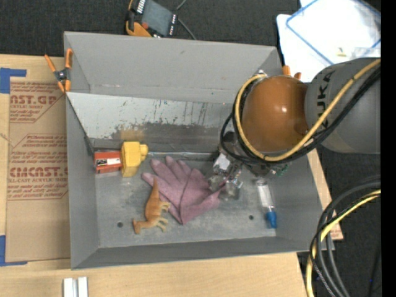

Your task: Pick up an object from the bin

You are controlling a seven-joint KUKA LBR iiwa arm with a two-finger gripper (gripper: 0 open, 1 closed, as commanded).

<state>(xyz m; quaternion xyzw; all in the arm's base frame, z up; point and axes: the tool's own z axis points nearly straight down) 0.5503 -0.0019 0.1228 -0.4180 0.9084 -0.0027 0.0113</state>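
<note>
At left a red box (107, 161) and yellow block (132, 156) lie untouched; mid-frame, the hand (226, 183) is low at the purple glove's (179, 187) right edge, open or closed I cannot tell; nothing appears lifted yet.

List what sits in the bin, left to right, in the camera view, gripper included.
red box → yellow block → orange toy animal → purple glove → gripper → white tube with blue tip
</note>
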